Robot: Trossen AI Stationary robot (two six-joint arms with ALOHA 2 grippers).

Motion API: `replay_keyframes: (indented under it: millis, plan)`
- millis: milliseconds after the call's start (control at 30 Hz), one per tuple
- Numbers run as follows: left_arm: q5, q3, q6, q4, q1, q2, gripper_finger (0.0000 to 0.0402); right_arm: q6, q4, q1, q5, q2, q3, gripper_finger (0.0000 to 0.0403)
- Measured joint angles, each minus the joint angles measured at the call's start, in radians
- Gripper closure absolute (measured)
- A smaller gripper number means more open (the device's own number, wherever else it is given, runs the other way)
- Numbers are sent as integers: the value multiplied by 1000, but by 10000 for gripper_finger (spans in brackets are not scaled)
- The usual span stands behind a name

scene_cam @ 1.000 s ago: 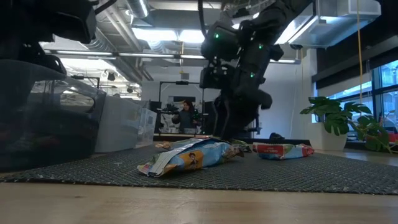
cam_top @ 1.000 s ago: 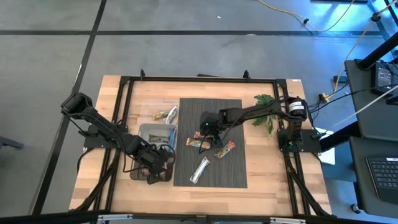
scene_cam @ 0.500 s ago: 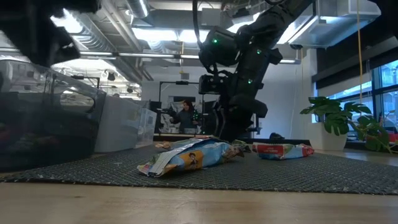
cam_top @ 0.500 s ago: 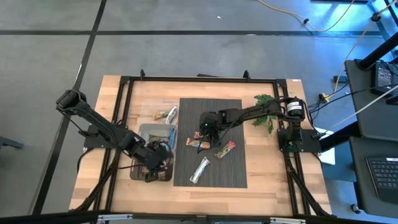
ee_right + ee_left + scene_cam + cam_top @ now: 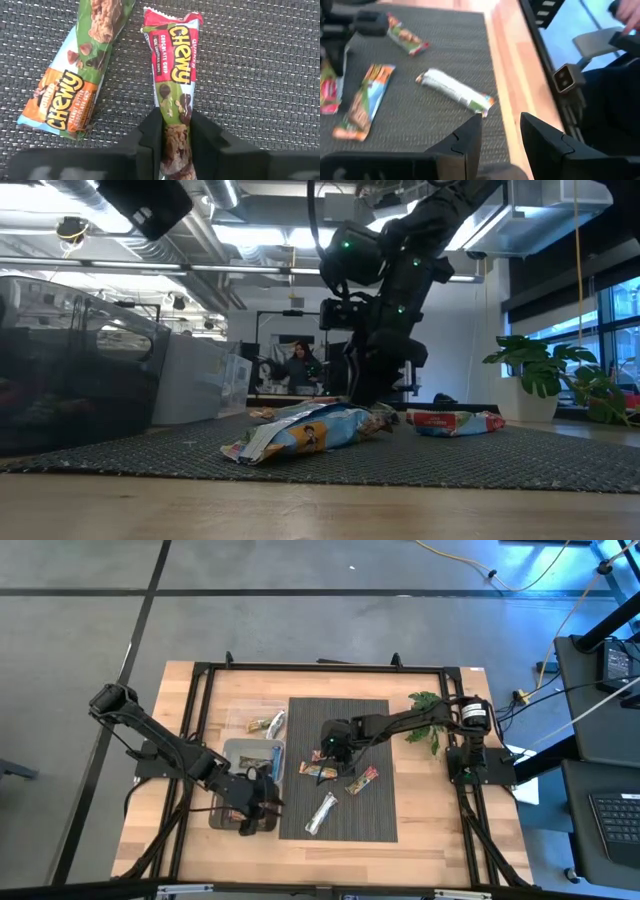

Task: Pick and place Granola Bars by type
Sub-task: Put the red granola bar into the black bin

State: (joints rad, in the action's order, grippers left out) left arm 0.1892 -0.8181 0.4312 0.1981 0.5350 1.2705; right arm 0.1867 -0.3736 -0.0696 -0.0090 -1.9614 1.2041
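- Your right tool (image 5: 172, 131) is down on the dark mat (image 5: 370, 715) at the middle of the worktop (image 5: 420, 830), its fingers (image 5: 150, 135) closed around the lower end of a red Chewy chocolate chip bar (image 5: 172, 75). The bar lies flat on the mat, so you are at the grasp, with the lift not yet made.
- Just beside that bar lies a blue-and-orange Chewy bar (image 5: 70, 95); the two look close but apart, so lift straight up to avoid dragging it.
- Your next move, as I judge it, is to raise the red bar clear and carry it to wherever its type is gathered. Which place that is, you cannot read from these views.
- Your left tool (image 5: 497, 132) hangs with its fingers parted and nothing between them, over the clear bins (image 5: 250, 755) at the mat's left edge.
- Other Granola Bars lie loose on the mat: a silver bar (image 5: 322, 813) near the front, a red-and-green one (image 5: 362, 780) to the right, and two more (image 5: 268, 724) in the clear rear bin.
- What sits inside the front bin is hard to make out from above; the left arm covers part of it.
- In the low view the silver bar (image 5: 300, 435) blocks the grasp, so trust the right wrist view.
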Motion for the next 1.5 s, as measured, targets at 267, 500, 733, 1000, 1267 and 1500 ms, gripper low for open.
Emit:
replay_keyframes:
  millis: [267, 500, 733, 1000, 1267, 1500]
  plan:
    - [171, 0, -94, -8, -1, 0, 274, -4, 28, 9, 0, 110, 0, 329]
    - [345, 0, -212, -15, 1, 1, 274, -24, 124, 72, -4, 304, 0, 330]
    - [544, 0, -374, -145, -1, 1, 274, 33, 262, 150, -3, 439, 1, 330]
    - [577, 0, -552, -403, -10, 2, 274, 85, 359, 217, -11, 434, 1, 330]
    - [510, 0, -594, -462, -53, 2, 274, 87, 376, 240, -11, 426, 1, 330]
    - [408, 0, -610, -539, -91, 2, 274, 84, 378, 242, -18, 416, 1, 330]
